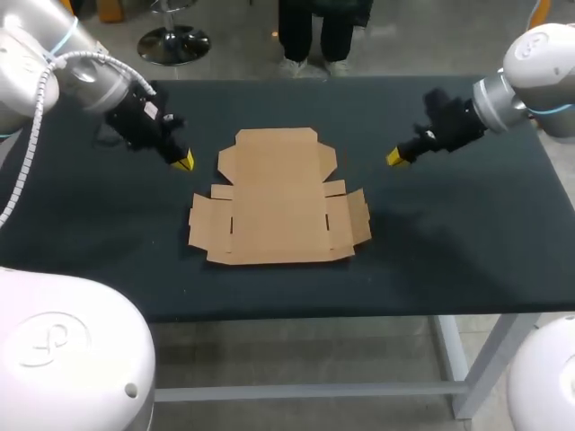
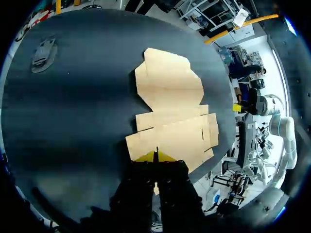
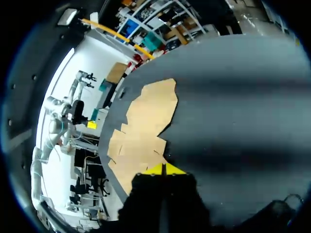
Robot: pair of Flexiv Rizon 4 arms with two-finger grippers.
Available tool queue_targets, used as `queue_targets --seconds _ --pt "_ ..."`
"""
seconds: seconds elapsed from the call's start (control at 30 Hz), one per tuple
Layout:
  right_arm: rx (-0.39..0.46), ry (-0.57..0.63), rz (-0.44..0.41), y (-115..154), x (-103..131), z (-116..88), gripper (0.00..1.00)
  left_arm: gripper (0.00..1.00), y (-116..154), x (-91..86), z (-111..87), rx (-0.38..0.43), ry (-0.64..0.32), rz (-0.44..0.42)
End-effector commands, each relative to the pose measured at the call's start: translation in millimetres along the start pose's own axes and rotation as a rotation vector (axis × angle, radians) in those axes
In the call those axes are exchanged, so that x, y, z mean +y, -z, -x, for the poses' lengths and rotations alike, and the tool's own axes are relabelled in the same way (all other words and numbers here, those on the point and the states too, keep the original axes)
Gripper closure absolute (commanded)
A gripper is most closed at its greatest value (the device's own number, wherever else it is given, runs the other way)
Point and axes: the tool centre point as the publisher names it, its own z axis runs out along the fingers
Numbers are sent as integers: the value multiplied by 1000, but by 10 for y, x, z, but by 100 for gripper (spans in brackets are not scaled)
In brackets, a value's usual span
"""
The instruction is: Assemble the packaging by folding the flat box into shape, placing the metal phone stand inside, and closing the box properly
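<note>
1. The box [image 1: 277,199] lies flat and unfolded in the middle of the dark table [image 1: 467,233].
2. All its flaps are spread out on the table top. None of them stands up.
3. The left gripper [image 1: 182,162] is over the table near the box's far left corner. It does not touch the box.
4. Its two yellow tips are pressed together with nothing between them.
5. The right gripper [image 1: 395,157] is over the table off the box's far right side, with bare table between the two.
6. Its yellow tips are pressed together too, and it holds nothing.
7. Both grippers point in and down toward the box, one from each side.
8. In each wrist view the box lies ahead of that gripper's tips.
</note>
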Motion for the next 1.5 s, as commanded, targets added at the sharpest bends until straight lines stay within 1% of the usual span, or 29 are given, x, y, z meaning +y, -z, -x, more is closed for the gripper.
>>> queue_targets --seconds 0.03,0.2,0.33,0.4,0.47,0.5,0.87,1.0,1.2,1.33,1.4,1.5 --pt "20 19 -5 -187 71 29 100 100 -102 -85 106 42 -45 -13" --pt "33 33 -4 -330 107 42 100 100 -155 -142 174 55 -79 -25" --pt "39 16 -17 -437 91 75 100 100 -198 -202 236 66 -91 -15" --pt "49 14 -17 -470 69 75 100 100 -213 -212 247 77 -113 -6" --pt "39 -45 -33 -524 47 106 100 100 -242 -222 255 79 -139 29" --pt "39 -45 -33 -524 47 106 100 100 -249 -232 266 82 -129 42" --pt "39 -45 -33 -524 47 106 100 100 -249 -232 266 82 -129 42" --pt "40 -24 -38 -589 73 113 100 100 -309 -228 289 74 -154 -24" --pt "54 -11 -47 -715 92 96 100 100 -380 -192 339 45 -171 -78" --pt "34 -21 -57 -764 93 65 100 100 -445 -182 369 28 -170 -90" --pt "25 -27 -56 -779 84 50 100 100 -487 -183 389 4 -157 -99" --pt "14 -38 -51 -801 61 40 100 100 -554 -190 437 0 -148 -105"
